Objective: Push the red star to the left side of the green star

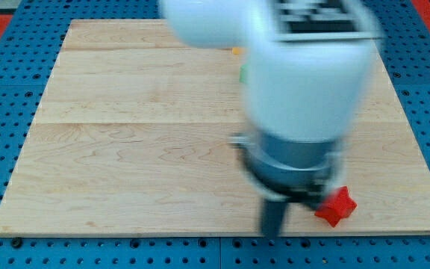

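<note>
Blurred white arm is positioned over the wooden tabletop's [125,149] bottom edge; my tip [272,233], a bare rod holding nothing, is seen just left of the red star-shaped block [337,207].

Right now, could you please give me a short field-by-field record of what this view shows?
board: wooden table top on a blue pegboard
red star: near the view's bottom right edge
my tip: blurred, just to the view's left of the red star; contact cannot be judged
green star: not clearly visible; only a green sliver and an orange speck show beside the arm
arm: blurred, hides the board's upper middle
</note>
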Robot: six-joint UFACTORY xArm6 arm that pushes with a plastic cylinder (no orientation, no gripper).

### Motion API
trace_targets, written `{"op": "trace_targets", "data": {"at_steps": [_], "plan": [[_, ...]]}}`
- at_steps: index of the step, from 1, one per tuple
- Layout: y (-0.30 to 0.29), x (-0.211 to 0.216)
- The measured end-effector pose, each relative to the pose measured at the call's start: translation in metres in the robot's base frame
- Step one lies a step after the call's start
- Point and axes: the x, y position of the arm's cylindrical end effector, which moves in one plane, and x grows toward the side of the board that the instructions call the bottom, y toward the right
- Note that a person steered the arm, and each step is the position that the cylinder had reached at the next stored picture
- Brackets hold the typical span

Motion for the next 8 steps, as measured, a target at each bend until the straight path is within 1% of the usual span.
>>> {"op": "trace_targets", "data": {"at_steps": [1,2,3,4,6,7,8], "plan": [[0.124,0.000],[0.144,-0.014],[0.087,-0.052],[0.016,-0.081],[0.064,-0.040],[0.021,-0.028],[-0.037,-0.028]]}}
